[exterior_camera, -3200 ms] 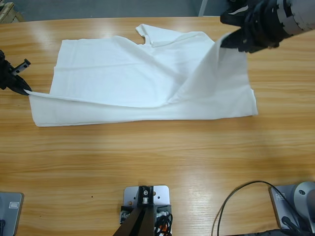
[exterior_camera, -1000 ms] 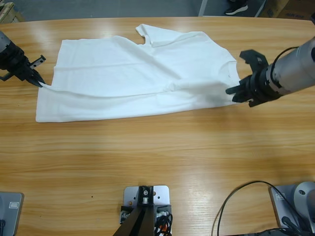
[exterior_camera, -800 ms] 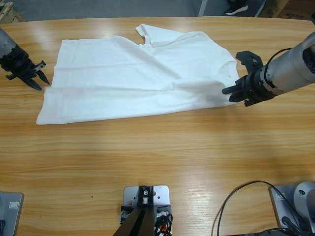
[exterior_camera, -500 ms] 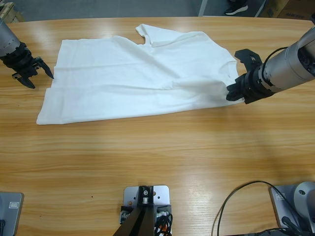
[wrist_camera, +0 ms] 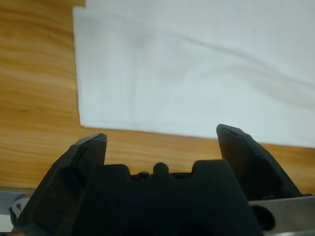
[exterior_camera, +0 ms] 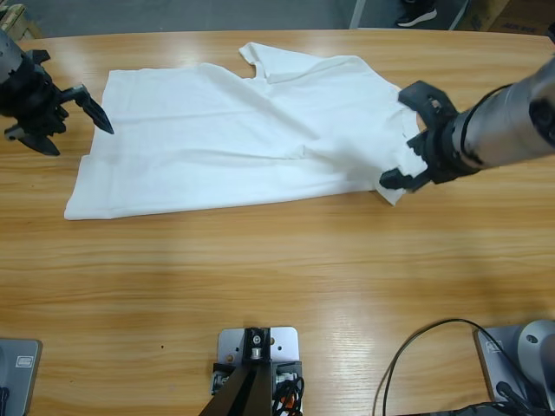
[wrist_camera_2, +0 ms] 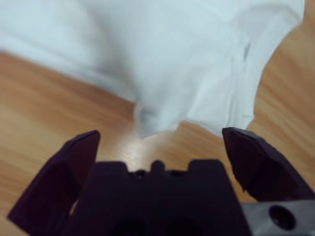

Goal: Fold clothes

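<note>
The clothes, one white T-shirt [exterior_camera: 251, 130], lie folded lengthwise across the far half of the wooden table [exterior_camera: 277, 286], with a sleeve poking out at the far edge. My left gripper [exterior_camera: 80, 139] stands open at the shirt's left end with nothing in it. In the left wrist view the gripper [wrist_camera: 162, 135] hangs just off the cloth's [wrist_camera: 197, 64] straight edge. At the shirt's right end my right gripper [exterior_camera: 397, 139] is open wide and empty. In the right wrist view a loose corner of the cloth [wrist_camera_2: 172, 59] lies between the gripper's [wrist_camera_2: 160, 135] jaws.
Bare wood runs along the whole near half of the table. A black cable [exterior_camera: 408, 347] loops at the near right. The table's far edge [exterior_camera: 173, 35] is close behind the shirt, with grey floor beyond it.
The raised near edge of the shirt has been laid down. The left gripper let go, opened and moved in toward the shirt. The right gripper opened wide and came down over the shirt's end.
</note>
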You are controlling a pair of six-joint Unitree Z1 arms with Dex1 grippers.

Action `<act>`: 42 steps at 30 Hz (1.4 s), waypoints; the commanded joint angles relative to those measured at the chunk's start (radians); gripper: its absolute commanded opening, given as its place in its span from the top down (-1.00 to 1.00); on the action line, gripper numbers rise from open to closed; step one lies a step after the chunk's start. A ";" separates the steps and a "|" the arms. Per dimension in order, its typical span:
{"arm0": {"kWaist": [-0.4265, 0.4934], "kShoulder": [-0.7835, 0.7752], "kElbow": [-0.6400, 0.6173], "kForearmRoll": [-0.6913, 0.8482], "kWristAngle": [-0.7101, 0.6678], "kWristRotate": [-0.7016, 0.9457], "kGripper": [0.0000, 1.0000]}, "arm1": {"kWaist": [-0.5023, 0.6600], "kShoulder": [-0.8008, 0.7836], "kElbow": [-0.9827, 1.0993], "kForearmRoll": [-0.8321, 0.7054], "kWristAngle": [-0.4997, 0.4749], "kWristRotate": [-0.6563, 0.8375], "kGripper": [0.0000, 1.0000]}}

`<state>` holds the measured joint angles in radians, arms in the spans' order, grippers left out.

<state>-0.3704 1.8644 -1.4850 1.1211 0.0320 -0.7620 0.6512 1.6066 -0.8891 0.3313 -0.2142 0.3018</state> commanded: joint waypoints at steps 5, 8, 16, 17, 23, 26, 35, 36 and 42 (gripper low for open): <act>-0.096 -0.020 0.055 0.011 -0.014 0.006 -0.63 | -0.015 -0.309 0.114 0.074 0.207 0.552 -0.97; -0.129 -0.027 0.061 0.009 -0.014 0.024 -0.63 | -0.109 -0.371 0.272 -0.140 0.266 0.718 -0.78; -0.126 -0.063 0.091 -0.003 -0.012 0.023 -0.63 | -0.600 -0.043 0.321 -0.462 0.700 0.510 -0.52; -0.125 -0.065 0.088 -0.008 -0.012 0.022 -0.63 | -0.604 -0.021 0.314 -0.480 0.721 0.505 -0.42; -0.122 -0.054 0.089 -0.030 -0.020 0.015 -0.63 | -0.604 0.124 0.279 -0.506 0.773 0.433 -0.38; -0.122 -0.056 0.097 -0.042 -0.037 0.013 -0.63 | -0.604 0.174 0.279 -0.514 0.766 0.402 -0.38; -0.122 -0.042 0.097 -0.061 -0.039 0.011 -0.63 | -0.608 0.147 0.274 -0.528 0.683 0.314 -0.39; -0.122 -0.041 0.097 -0.062 -0.040 0.010 -0.63 | -0.608 0.119 0.276 -0.528 0.667 0.308 -0.40; -0.125 -0.032 0.107 -0.067 -0.040 0.009 -0.64 | -0.608 0.107 0.275 -0.528 0.603 0.280 -0.42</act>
<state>-0.4921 1.8058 -1.4223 1.0740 0.0092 -0.7526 0.0523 1.7188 -0.6148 -0.1878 0.4346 0.6177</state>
